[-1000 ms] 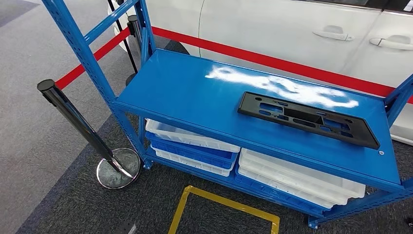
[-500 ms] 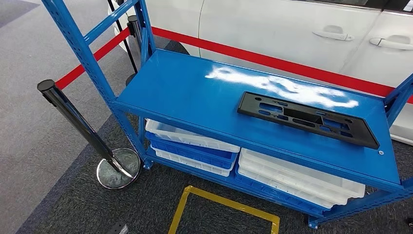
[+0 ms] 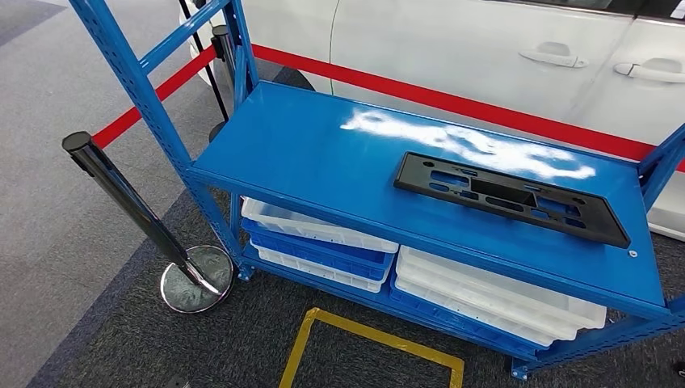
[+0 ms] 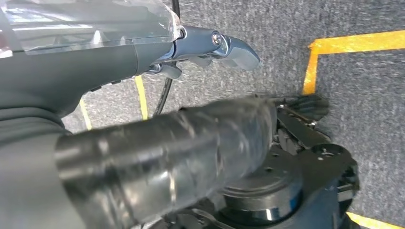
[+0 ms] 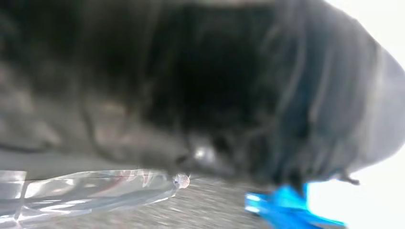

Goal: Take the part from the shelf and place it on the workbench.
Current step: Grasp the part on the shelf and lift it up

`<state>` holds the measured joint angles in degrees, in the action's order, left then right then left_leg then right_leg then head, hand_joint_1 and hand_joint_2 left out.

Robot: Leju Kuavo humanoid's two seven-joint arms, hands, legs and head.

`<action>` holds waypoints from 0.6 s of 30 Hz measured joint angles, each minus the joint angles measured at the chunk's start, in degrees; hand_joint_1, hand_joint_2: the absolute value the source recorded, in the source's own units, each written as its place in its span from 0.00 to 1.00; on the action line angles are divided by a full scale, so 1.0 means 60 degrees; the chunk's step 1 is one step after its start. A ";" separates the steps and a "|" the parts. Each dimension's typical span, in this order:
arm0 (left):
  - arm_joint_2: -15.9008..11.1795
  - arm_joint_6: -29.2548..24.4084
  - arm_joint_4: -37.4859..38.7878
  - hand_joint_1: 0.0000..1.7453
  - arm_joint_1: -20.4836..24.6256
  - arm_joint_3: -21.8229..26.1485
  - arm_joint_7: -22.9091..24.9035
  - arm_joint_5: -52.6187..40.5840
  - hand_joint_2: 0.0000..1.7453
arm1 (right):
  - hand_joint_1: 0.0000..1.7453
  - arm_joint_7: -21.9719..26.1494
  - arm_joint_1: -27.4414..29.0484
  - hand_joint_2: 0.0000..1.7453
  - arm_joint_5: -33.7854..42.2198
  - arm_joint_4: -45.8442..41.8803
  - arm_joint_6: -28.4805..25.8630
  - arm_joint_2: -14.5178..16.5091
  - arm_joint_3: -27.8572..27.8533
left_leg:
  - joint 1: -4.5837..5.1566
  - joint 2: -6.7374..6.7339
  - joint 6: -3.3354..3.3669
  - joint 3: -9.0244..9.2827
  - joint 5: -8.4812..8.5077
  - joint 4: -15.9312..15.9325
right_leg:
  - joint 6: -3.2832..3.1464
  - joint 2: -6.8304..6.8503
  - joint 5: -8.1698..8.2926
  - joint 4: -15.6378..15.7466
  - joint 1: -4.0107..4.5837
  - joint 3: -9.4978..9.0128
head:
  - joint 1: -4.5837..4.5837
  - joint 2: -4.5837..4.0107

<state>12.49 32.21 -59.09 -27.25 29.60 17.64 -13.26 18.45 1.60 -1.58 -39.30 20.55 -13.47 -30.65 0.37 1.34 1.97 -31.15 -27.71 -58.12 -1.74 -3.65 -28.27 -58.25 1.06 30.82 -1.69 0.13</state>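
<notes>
Black part (image 3: 510, 196) flat on blue shelf (image 3: 323, 153), left robot hand (image 4: 210, 45) grasp unclear, right robot hand (image 5: 229, 95) blurred, unclear

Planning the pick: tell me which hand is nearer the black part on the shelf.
Right, probably. The part sits right of centre on the shelf; the blurred right hand has something blue beside it. The left hand hangs over the carpet.

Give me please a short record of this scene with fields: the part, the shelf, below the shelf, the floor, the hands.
part: black flat part, lying on the shelf top, toward its right end
shelf: blue metal shelf
below: white and blue trays, stacked
floor: yellow tape outline; chrome post at left
left hand: hanging over the carpet, holding nothing
right hand: too blurred to tell
</notes>
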 joint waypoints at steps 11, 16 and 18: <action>0.0436 0.0753 -0.1388 0.00 -0.0782 0.0762 0.0702 -0.0043 0.00 | 0.00 0.0726 -0.0223 0.00 0.0769 -0.2437 0.1113 -0.1006 -0.0343 | -0.0001 0.0002 0.0014 -0.0013 -0.0008 0.0000 | 0.0001 0.0004 -0.0001 0.0000 0.0002 0.0000 | -0.0001 -0.0001; 0.0556 0.0550 -0.2125 0.00 -0.1157 0.0635 0.1194 0.0481 0.00 | 0.00 0.1109 -0.0481 0.00 0.1299 -0.3144 0.1630 -0.1496 -0.0227 | -0.0001 0.0022 0.0023 -0.0003 -0.0002 -0.0005 | 0.0002 0.0032 -0.0001 0.0001 0.0001 0.0000 | 0.0002 0.0000; 0.0579 0.0502 -0.2319 0.00 -0.1193 0.0610 0.1265 0.0597 0.00 | 0.00 0.1232 -0.0499 0.00 0.1585 -0.3517 0.1847 -0.1680 -0.0182 | 0.0000 0.0024 0.0025 -0.0003 -0.0001 -0.0008 | 0.0002 0.0036 -0.0001 0.0001 0.0000 0.0002 | 0.0000 0.0000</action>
<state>15.96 35.22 -73.00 -34.41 33.26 25.23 -9.68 25.84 -1.39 7.92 -60.40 31.63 -23.55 -31.74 0.37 1.48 2.12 -31.17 -27.71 -58.16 -1.73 -3.43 -28.28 -58.24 1.06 30.83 -1.69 0.13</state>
